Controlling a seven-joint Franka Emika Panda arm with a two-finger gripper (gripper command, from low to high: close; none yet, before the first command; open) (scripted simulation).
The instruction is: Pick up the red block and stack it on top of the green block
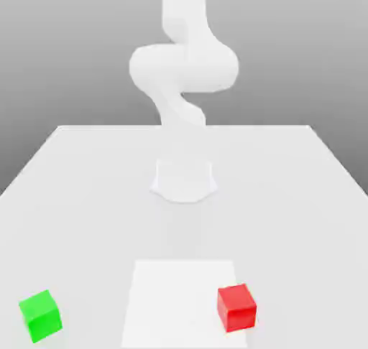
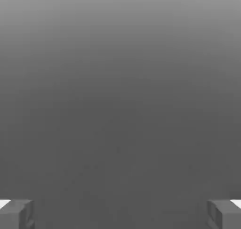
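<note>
You have the claw (image 2: 120, 215) with its fingers wide apart in the hand view, plain grey backdrop between the two tips. Your red block (image 1: 236, 308) sits at the near end of the table (image 1: 287, 211), toward the exterior view's right. It lies across the right-hand edge of the pale square (image 1: 176, 301), close to that square's near corner. It is turned a little, so you see its top and two of its sides.

You find the green block (image 1: 41, 316) also at the near end, over at the exterior view's left, well apart from the red one and outside the pale square. It too is turned at an angle to you, top and two sides in sight. The two blocks are separate, each resting low on its own spot.

Farther off, near the middle from left to right, you see the white arm (image 1: 185, 67) rising from its base (image 1: 184, 181).
</note>
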